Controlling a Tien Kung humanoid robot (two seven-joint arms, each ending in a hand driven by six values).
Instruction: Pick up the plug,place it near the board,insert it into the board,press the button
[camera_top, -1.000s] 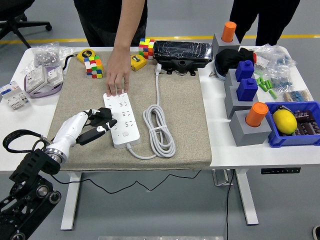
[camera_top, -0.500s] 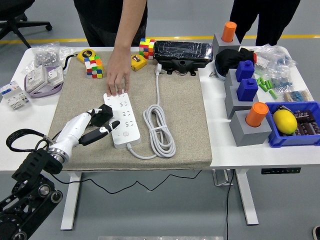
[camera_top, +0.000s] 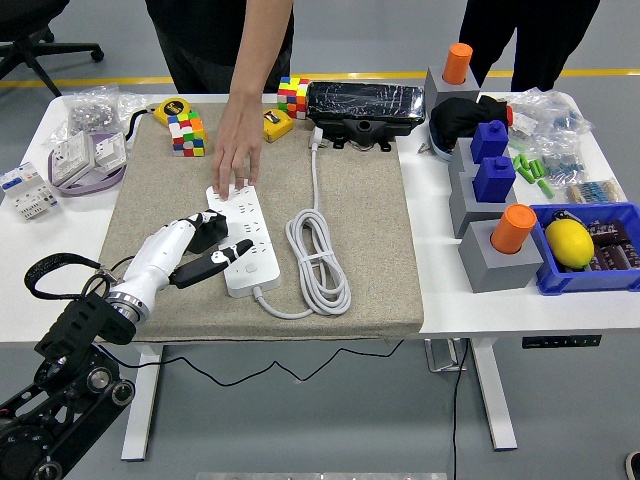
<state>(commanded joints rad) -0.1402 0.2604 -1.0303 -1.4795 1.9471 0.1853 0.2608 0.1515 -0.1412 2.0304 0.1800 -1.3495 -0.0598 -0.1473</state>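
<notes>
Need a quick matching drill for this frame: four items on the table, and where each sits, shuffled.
Items:
1. power strip
2. lemon
3. coiled white cable
4. tape measure

Places:
A. in the blue bin at the right
B. far left of the mat, by a colour cube
C. on the mat, far end held down by a person's hand
D. on the mat, just right of the power strip

Pairs: 1-C, 2-A, 3-D, 4-B

A single head camera is looking forward and down from high on the robot's side, taking in the whole white worktop (camera_top: 480, 300), its near edge lying low in frame, floor showing beneath.
</notes>
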